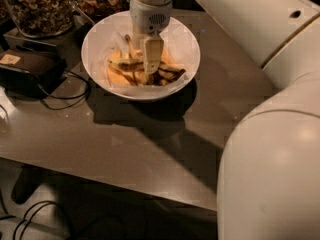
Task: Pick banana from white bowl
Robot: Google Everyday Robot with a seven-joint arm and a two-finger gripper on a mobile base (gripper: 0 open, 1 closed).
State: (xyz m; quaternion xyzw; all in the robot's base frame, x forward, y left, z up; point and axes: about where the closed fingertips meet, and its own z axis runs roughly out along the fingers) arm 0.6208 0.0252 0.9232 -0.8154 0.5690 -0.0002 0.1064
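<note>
Hanging inside smooth round white bowl (184,46), cream gripper (150,68) over curved, browned banana (121,64), part open, grip unclear

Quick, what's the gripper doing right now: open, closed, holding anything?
Gripper: down inside the white bowl, among the bananas; part open; whether it is holding anything cannot be told.

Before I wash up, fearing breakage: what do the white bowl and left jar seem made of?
White bowl: glazed ceramic or plastic, by its smooth sheen. Jar: likely clear glass, nuts showing through. The pincer is in the bowl, at the banana.
</note>
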